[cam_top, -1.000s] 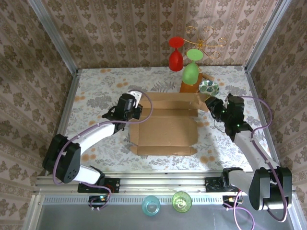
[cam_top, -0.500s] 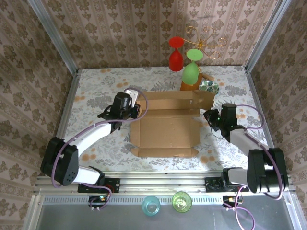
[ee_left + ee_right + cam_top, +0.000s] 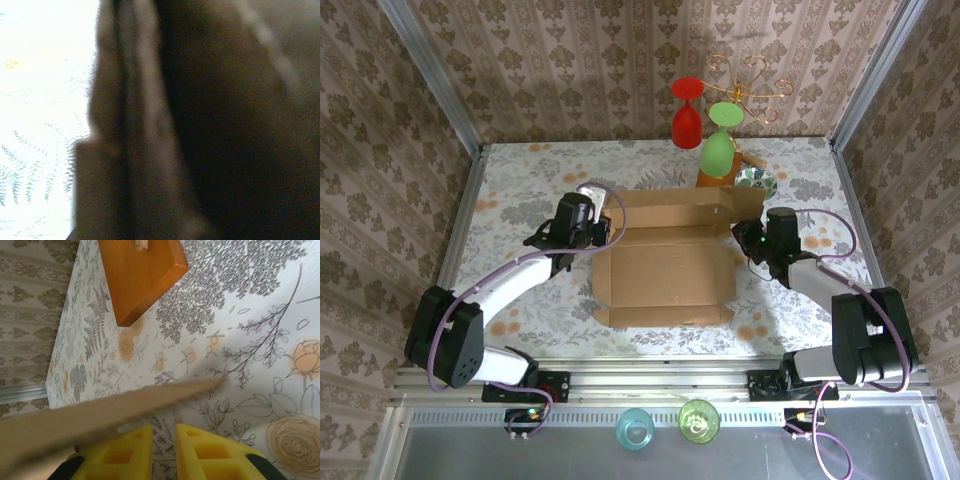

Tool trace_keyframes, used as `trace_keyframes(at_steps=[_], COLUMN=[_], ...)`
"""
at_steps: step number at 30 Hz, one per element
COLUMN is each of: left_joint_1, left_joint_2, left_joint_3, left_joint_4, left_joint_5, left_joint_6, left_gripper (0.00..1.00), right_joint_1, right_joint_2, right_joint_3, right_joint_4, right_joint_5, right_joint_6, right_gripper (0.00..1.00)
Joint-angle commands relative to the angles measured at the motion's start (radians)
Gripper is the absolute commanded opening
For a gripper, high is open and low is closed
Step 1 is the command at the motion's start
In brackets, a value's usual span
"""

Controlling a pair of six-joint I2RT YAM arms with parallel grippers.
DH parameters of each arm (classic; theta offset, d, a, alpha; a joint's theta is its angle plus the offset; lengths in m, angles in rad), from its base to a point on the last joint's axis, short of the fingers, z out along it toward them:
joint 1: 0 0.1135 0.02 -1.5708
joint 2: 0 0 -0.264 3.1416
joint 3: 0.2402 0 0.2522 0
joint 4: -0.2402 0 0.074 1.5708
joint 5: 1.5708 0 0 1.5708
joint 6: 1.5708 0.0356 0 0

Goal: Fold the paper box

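A paper box [image 3: 665, 265] lies open and flat-bottomed in the middle of the flowered bench [image 3: 520, 180], its rear wall up and its front flap down. The left gripper [image 3: 592, 228] sits at the rear left corner, closed, and by the look of the raised flap there and the cardboard [image 3: 225, 125] pressed against its wrist camera, it is pinching that side flap. The right gripper [image 3: 748, 238] is moving above the table at the right edge. Its yellow fingers [image 3: 210, 450] are nearly together, with a slim gap between them and nothing in it, and the right flap's edge [image 3: 100, 415] runs just past their tips.

The step in hand appears to be standing the two side flaps up. To do it well, the right gripper should get onto or under its flap rather than shove the box sideways. Both flaps should turn on their creases while the base lies flat, and the wooden block [image 3: 142, 275] behind should be left alone.

The left arm reaches forward with its elbow out and its forearm slanting toward the corner. The right arm is folded tight, its forearm lying low and pointing inward.
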Motion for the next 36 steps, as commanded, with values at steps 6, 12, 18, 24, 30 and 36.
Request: trace_keyframes(at_steps=[6, 12, 18, 24, 30, 36], left_joint_1=[-0.005, -0.007, -0.01, -0.011, 0.003, 0.074], left_joint_2=[0.01, 0.016, 0.016, 0.016, 0.013, 0.01], left_joint_3=[0.024, 0.027, 0.023, 0.025, 0.023, 0.034], left_joint_4=[0.043, 0.046, 0.053, 0.055, 0.038, 0.0], left_joint_5=[-0.01, -0.011, -0.015, -0.016, -0.011, 0.052], left_joint_6=[-0.06, -0.068, -0.076, -0.076, -0.061, 0.005], left_gripper=[0.0, 0.0, 0.0, 0.0, 0.0, 0.0], right_joint_1=[0.048, 0.108, 0.164, 0.204, 0.204, 0.163], right_joint_2=[-0.007, 0.019, 0.077, 0.106, 0.034, -0.151], right_joint_3=[0.026, 0.055, 0.083, 0.125, 0.109, 0.158], right_joint_4=[0.02, 0.019, 0.0, -0.088, -0.086, -0.197], right_joint_5=[0.051, 0.088, 0.137, 0.189, 0.2, 0.098], right_joint_6=[0.046, 0.064, 0.068, 0.043, 0.001, -0.203], right_gripper=[0.21, 0.19, 0.18, 0.17, 0.22, 0.29])
